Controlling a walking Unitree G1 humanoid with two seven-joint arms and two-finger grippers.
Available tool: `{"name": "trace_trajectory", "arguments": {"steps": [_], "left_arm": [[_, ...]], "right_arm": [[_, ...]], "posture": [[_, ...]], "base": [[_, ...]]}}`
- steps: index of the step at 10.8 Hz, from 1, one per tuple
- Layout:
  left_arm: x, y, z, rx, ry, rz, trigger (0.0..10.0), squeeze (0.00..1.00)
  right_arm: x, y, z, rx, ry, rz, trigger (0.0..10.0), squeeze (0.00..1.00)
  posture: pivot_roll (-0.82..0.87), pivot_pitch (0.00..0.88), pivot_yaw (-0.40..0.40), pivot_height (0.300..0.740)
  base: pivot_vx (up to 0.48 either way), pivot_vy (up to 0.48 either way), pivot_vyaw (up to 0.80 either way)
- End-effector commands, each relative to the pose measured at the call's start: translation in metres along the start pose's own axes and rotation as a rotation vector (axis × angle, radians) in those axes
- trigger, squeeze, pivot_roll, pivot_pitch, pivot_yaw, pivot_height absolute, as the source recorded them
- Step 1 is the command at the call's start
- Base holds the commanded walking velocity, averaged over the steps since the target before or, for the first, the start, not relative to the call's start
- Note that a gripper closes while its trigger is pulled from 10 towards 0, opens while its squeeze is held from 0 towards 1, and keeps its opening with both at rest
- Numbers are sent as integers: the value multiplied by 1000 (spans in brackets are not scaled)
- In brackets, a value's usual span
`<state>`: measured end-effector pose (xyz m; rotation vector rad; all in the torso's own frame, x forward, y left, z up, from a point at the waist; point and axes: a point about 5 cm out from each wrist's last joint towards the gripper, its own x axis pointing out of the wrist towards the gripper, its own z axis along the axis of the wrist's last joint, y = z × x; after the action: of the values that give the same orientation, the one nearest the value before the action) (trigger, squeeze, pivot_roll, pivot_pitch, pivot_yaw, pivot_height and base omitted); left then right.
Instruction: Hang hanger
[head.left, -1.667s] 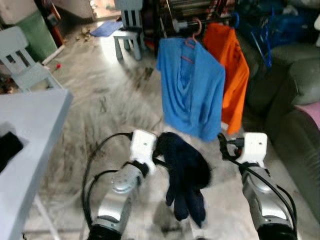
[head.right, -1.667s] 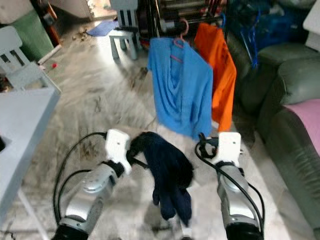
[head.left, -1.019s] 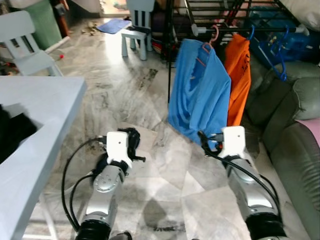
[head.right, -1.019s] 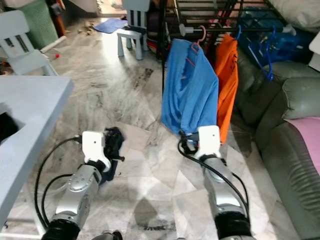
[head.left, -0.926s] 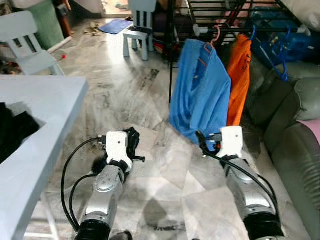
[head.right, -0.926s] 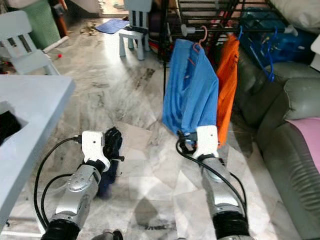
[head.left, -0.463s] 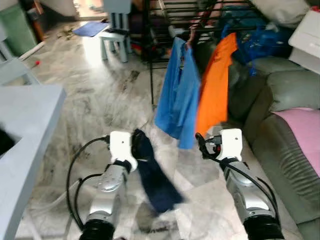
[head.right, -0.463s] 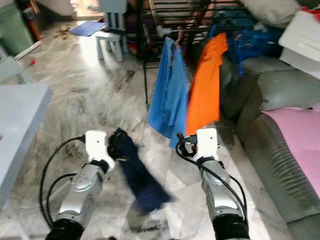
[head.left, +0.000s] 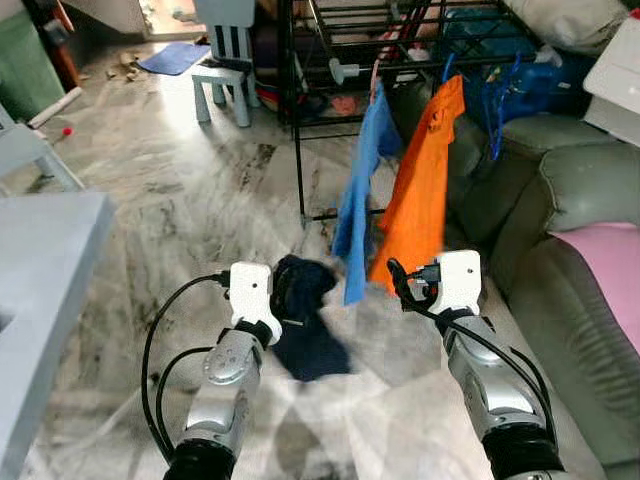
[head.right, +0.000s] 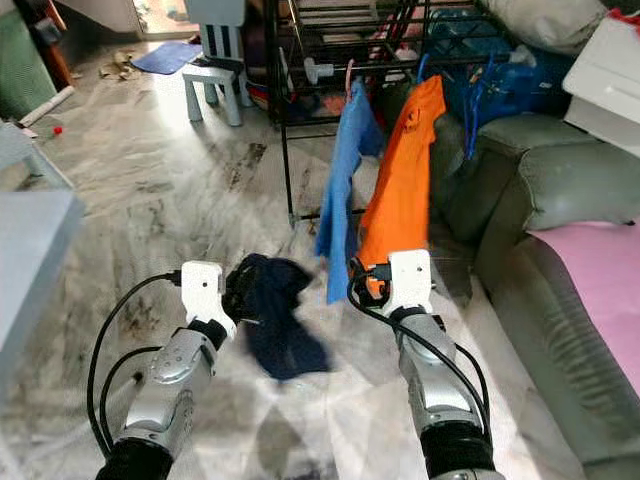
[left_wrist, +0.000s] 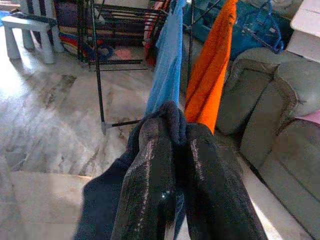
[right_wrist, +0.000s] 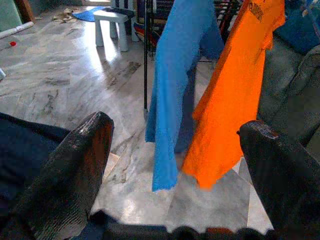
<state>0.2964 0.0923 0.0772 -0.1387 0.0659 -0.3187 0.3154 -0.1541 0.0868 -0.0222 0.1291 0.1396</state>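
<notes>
Left gripper (left_wrist: 172, 150): fingers clamped on dark navy garment (head.left: 305, 325), hanging low; drying rack (head.left: 400, 60) lies ahead, slightly right; right gripper (right_wrist: 175, 165): fingers spread, empty, nearer rack.

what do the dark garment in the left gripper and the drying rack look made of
Dark garment: soft, matte navy fabric, perhaps knit or fleece; it droops limp from the shut left gripper. Drying rack: thin black bars, likely painted metal.
</notes>
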Motion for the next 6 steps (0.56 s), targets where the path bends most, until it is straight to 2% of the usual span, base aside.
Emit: {"name": "trace_trajectory", "arguments": {"steps": [1, 2, 6], "left_arm": [[1, -5, 5, 16, -18, -30, 10000, 0], [0, -4, 5, 19, -16, -36, 10000, 0], [-4, -11, -1, 14, 12, -60, 10000, 0]], "right_arm": [[1, -1, -3, -3, 7, -8, 10000, 0], [0, 1, -3, -2, 6, -11, 10000, 0], [-8, 3, -9, -4, 17, -14, 10000, 0]], "posture": [[-55, 69, 5, 740], [-69, 78, 11, 740], [-69, 114, 16, 740]], "base": [[480, 0, -481], [480, 0, -444], [480, 0, 0]]}}
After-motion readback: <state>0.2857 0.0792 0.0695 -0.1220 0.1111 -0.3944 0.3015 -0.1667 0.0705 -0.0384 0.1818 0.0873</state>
